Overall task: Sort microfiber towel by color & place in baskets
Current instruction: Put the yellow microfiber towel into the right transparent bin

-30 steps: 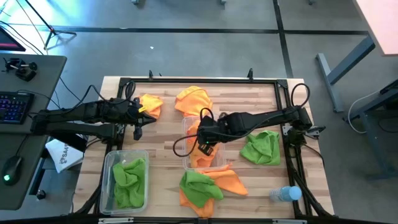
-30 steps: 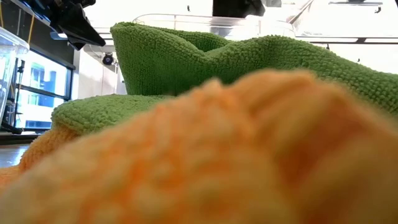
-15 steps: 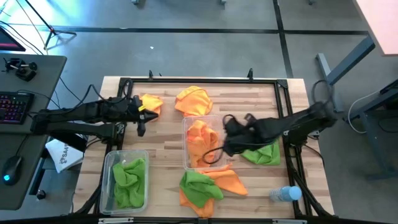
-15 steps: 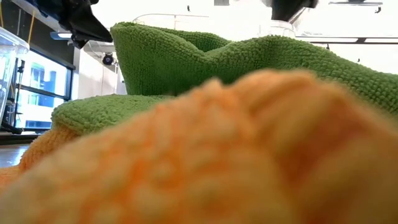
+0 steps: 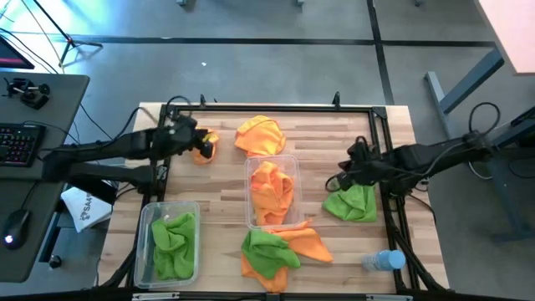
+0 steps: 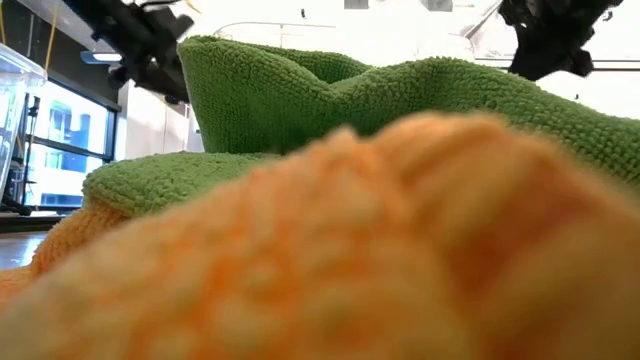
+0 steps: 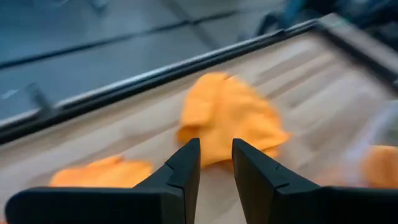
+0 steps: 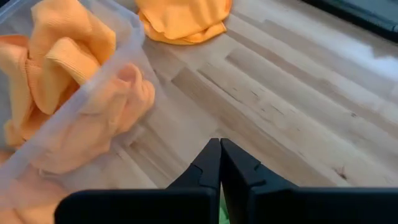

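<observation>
Sorting looks roughly half done, judging by how the cloths lie around the central clear plastic bin (image 5: 272,191), which holds crumpled orange microfiber towels (image 8: 61,68).

To that bin's left and nearer the front edge sits a second clear plastic bin (image 5: 170,240) with green towels (image 5: 174,243) in it. Loose cloths remain: an orange towel (image 5: 260,135) just behind the central bin, a small orange one (image 5: 205,147) behind and to its left, a green towel (image 5: 352,201) to its right, and a mixed green-and-orange heap (image 5: 278,248) just in front of it.

The left gripper (image 7: 216,163) hovers by the small orange cloth, fingers a little apart with nothing between them. The right gripper (image 8: 220,163) hangs to the right of the central bin, above the green towel's back edge, fingers pressed together and empty.

Risks from here, as I judge them:
- With so narrow a spread, the left fingers may pinch only a fold, and the soft cloth could slip free on the lift.
- The right gripper must open before descending, or it will merely shove the green towel.
- Carrying that green towel to the left-hand bin means passing over or in front of the central bin (its wall stands proud), so a drooping corner could snag the rim.
- In the front heap the colours overlap, so one grab may drag both.

Bare wood lies open between the central bin and the green towel, and between the two bins; the black frame (image 5: 380,125) hems the table's back and sides.
</observation>
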You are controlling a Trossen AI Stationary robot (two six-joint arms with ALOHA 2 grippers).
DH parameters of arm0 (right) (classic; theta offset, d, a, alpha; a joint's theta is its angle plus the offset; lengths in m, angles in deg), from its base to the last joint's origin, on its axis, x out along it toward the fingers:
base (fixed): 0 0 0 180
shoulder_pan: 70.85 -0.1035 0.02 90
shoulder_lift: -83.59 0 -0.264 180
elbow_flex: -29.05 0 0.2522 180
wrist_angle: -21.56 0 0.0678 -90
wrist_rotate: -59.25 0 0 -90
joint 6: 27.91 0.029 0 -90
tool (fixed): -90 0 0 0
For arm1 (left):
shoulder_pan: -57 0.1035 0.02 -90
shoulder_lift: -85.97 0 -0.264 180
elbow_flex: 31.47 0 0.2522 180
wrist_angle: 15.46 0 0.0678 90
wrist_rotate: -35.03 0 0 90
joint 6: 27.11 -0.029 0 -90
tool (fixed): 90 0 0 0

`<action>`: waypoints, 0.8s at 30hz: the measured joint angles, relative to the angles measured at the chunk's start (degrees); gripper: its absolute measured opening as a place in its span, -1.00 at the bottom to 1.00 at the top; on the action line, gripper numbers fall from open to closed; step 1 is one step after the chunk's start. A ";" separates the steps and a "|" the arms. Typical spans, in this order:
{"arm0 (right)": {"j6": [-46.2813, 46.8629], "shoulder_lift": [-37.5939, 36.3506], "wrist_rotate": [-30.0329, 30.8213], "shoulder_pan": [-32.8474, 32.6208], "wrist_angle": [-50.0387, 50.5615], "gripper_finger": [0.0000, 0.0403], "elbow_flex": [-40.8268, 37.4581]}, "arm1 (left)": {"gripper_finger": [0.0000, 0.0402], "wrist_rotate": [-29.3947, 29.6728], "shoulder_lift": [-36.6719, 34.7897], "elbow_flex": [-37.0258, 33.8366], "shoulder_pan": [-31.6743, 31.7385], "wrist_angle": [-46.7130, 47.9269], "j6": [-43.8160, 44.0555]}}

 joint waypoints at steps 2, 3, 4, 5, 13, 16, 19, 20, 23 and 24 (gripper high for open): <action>-2.06 -3.61 -1.77 1.71 -1.20 -1.00 -2.50 | -0.59 -1.14 3.88 2.83 3.00 4.63 0.07; -3.01 -5.20 -2.59 2.52 -1.67 -1.00 -3.56 | -0.59 -2.24 5.96 4.43 4.44 7.05 0.12; -4.14 -6.70 -3.10 3.27 -2.06 -1.00 -4.39 | -0.59 -3.53 8.03 5.93 5.84 9.30 0.09; -5.31 -8.06 -3.64 4.05 -2.15 -1.00 -4.99 | -0.59 -4.94 10.08 7.39 7.18 11.14 0.00; -13.83 -14.48 -5.20 8.52 -2.31 -1.00 -6.31 | -0.59 -16.51 26.61 16.25 13.55 20.28 -7.24; -16.13 -15.54 -6.85 9.38 -2.33 -1.00 -6.31 | -0.59 -16.66 32.22 18.42 13.84 25.02 -8.23; -17.78 -15.95 -8.93 9.94 -2.31 -1.00 -6.31 | -0.59 -16.59 36.99 19.58 13.84 28.38 -8.32; -18.46 -15.95 -9.24 10.07 -2.29 -1.00 -6.31 | -0.59 -16.56 38.29 19.60 13.84 28.85 -8.35; -20.14 -15.89 -10.04 10.17 -2.15 -1.00 -6.31 | -0.59 -16.43 41.88 19.42 13.78 29.46 -9.36; -20.45 -15.91 -10.01 10.17 -2.15 -1.00 -6.31 | -0.59 -16.31 42.96 19.42 13.78 29.46 -9.70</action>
